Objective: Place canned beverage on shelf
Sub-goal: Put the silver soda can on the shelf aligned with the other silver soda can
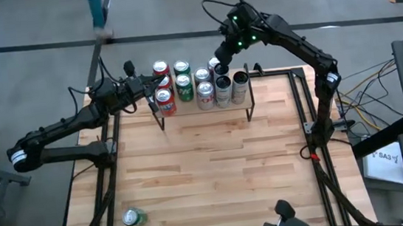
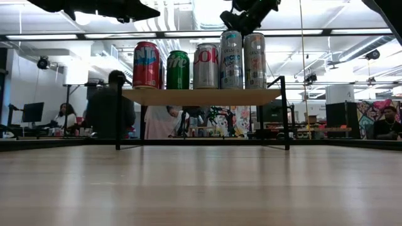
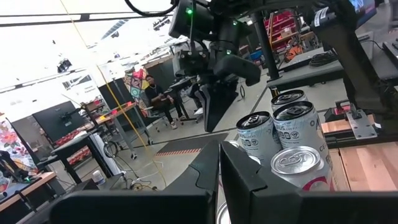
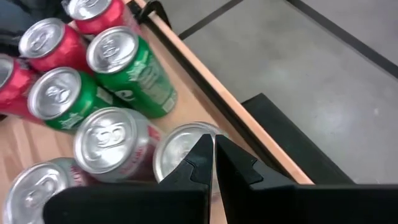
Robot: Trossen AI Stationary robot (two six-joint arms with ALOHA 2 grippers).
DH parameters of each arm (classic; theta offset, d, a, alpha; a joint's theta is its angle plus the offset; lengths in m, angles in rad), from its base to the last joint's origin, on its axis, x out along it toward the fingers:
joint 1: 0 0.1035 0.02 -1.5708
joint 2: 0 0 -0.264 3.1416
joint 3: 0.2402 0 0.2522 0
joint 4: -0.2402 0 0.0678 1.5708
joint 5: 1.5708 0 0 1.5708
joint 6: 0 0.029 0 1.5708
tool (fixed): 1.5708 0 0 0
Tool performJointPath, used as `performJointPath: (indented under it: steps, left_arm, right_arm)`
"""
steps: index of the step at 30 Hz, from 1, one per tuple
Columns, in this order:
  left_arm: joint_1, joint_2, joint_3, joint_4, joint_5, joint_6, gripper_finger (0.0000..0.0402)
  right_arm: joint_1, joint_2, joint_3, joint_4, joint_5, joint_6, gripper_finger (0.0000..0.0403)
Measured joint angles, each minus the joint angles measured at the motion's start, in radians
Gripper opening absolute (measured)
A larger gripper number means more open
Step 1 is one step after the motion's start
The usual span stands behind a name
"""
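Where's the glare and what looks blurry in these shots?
Low view: bright ceiling lights wash out the room behind the shelf, and the near tabletop is soft. Left wrist view: the upper left is blown out white. Right wrist view: the right hand is dark and soft-edged, while the can tops gleam. High view: even light.

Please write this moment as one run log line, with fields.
left gripper: shut, beside red cans on shelf | right gripper: shut, above silver cans | green can: standing on table, near edge

Robotics lab, workbenches (image 2: 50,133), monitors (image 2: 32,112), ceiling strip lights (image 2: 44,37)
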Motion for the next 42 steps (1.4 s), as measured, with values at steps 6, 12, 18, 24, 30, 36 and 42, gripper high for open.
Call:
performJointPath:
  steps: [6,12,18,24,30,36,42]
  left_arm:
    - [0.000,0.000,0.000,0.000,0.000,0.000,0.0000]
    - [0.000,0.000,0.000,-0.001,0.000,0.000,0.0000]
    - [0.000,0.000,0.000,-0.006,0.000,0.000,0.0000]
    - [0.000,0.000,0.000,-0.008,0.000,0.005,0.0000]
    - [0.000,0.000,0.000,-0.008,0.000,0.005,0.0000]
    - [0.000,0.000,0.000,-0.008,0.000,0.005,0.0000]
    - [0.000,0.000,0.000,-0.008,0.000,0.005,0.0000]
  right_arm:
    - [0.021,0.006,-0.002,0.018,0.000,-0.009,0.0009]
    - [0.022,0.031,-0.002,0.016,0.000,-0.015,0.0009]
    - [0.022,0.045,-0.002,0.016,0.000,-0.036,0.0009]
    - [0.022,0.045,-0.001,0.015,0.000,-0.036,0.0009]
    - [0.021,0.045,-0.001,-0.023,0.000,-0.054,0.0009]
    - [0.022,0.045,-0.002,-0.030,0.000,-0.055,0.0009]
    - [0.022,0.046,-0.004,-0.023,0.000,-0.064,0.0009]
